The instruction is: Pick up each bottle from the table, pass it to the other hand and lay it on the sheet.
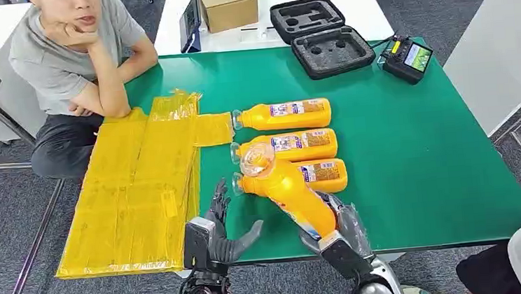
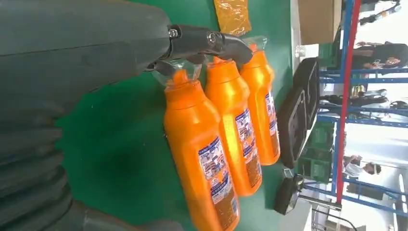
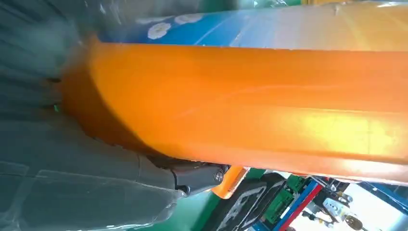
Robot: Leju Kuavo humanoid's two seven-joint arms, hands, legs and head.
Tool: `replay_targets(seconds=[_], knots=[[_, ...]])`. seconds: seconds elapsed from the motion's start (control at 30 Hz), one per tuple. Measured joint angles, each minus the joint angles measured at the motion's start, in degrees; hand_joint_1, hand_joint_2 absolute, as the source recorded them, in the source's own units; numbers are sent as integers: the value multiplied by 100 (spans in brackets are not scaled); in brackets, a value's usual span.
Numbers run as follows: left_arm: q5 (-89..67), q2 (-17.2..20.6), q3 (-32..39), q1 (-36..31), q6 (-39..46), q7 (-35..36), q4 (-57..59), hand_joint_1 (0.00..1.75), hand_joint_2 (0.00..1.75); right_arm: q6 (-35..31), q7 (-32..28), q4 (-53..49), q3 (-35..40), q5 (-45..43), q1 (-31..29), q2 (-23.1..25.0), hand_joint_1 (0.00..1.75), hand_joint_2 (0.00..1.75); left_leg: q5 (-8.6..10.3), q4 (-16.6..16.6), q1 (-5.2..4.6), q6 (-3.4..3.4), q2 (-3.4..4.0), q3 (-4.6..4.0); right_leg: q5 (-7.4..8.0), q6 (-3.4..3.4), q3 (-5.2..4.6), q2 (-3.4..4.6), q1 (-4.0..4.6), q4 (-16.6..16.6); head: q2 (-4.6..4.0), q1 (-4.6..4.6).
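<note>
The right hand is wrapped around the base end of an orange bottle, holding it lifted and tilted, its clear cap pointing toward 11 o'clock above the other bottles. The left hand waits at about 9 o'clock from it with fingers spread and nothing in them. The bottle looks full of orange liquid, so I judge it fairly heavy and end-loaded when held by the base; its plastic wall seems stiff and smooth, likely slippery, and the glossy label offers little grip. A sound place for the receiving hand would be the narrowing shoulder just below the cap, clear of the right hand. Three more bottles lie side by side on the green counter, caps toward 9 o'clock: the far bottle, the middle bottle and the near bottle, partly hidden behind the lifted one. The yellow sheet lies at 9 o'clock from them, crinkled and overhanging the counter's left edge. A seated person leans on the counter at 11 o'clock, near the sheet; a black foam case, a cardboard box and a handheld controller sit toward 12 and 1 o'clock.
</note>
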Motion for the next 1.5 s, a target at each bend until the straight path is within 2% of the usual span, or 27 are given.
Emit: replay_targets(seconds=[0.47,0.8,1.0,1.5], knots=[[68,0,-63,-42,-166,0,35,0,175,-53,0,77,-9,-7,-68,13,175,175,0,0,0,0,1,0,0,0,0,1,0,0,0,0],[444,31,-337,-57,-1196,697,-203,0,175,-195,-197,1008,-79,-179,-655,-63,175,175,2,0,0,1,0,0,2,1,1,0,0,0,0,0],[472,85,-420,-3,-1239,776,-435,0,175,-229,-245,1346,-98,-216,-731,-77,175,175,1,0,1,0,1,-1,1,1,-1,0,1,1,0,0],[675,149,-433,24,-1370,933,-656,0,175,-293,-223,1460,0,-22,-703,-48,175,175,2,0,0,0,0,-3,1,0,-1,0,1,1,0,0]])
